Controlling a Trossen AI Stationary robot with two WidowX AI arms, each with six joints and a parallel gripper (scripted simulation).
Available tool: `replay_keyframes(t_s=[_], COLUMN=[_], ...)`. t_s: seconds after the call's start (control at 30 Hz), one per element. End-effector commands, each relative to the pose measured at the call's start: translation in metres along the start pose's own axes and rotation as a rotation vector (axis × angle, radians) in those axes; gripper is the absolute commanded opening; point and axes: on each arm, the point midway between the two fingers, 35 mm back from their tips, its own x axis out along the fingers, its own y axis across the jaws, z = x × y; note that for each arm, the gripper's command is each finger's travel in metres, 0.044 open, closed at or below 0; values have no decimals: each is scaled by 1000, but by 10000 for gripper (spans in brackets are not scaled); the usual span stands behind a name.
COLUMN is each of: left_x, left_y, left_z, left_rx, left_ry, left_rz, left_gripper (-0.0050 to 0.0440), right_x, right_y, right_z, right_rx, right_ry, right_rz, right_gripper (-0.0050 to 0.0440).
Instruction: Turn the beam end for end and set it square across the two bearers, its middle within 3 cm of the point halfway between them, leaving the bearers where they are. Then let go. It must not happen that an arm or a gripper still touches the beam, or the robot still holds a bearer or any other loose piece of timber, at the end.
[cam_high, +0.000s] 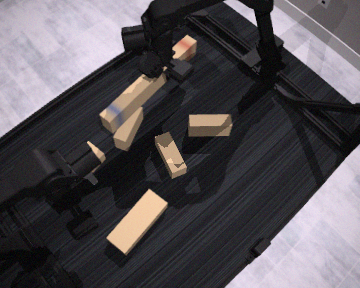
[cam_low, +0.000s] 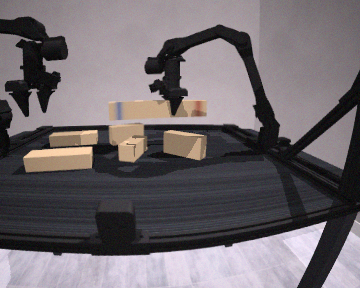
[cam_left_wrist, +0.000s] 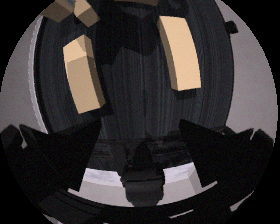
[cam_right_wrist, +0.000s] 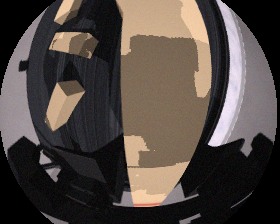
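In the upper left of the top view, the beam (cam_high: 134, 98) (cam_low: 140, 110) (cam_right_wrist: 162, 100) hangs above the tabletop (cam_high: 240, 200) (cam_low: 165, 200), grasped by the right end effector (cam_high: 164, 72) (cam_low: 174, 111) (cam_right_wrist: 150, 131); the left end effector (cam_high: 86, 195) (cam_low: 35, 113) (cam_left_wrist: 141, 122) is released and empty. The blue end points lower left, the red end upper right. I judge the step to be turning and carrying the beam. Keep it high and level, swing slowly past the nearby block (cam_high: 129, 129) (cam_low: 126, 134), and square it before lowering gently. Which blocks are the bearers I cannot tell. No containers show.
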Motion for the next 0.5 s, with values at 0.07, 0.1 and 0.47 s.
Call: replay_keyframes(t_s=[0.07,0.1,0.47], left_x=[0,0,0], left_y=[0,0,0], left_z=[0,0,0], left_rx=[3,3,3], left_ry=[2,2,2], left_rz=[0,0,0], left_gripper=[440,440,440], right_x=[-5,-5,-6], right_y=[-5,-5,-11], right_z=[10,10,19], right_rx=[22,22,47], right_ry=[-18,-18,-19], right_rz=[-6,-6,-6], right_gripper=[0,0,0])
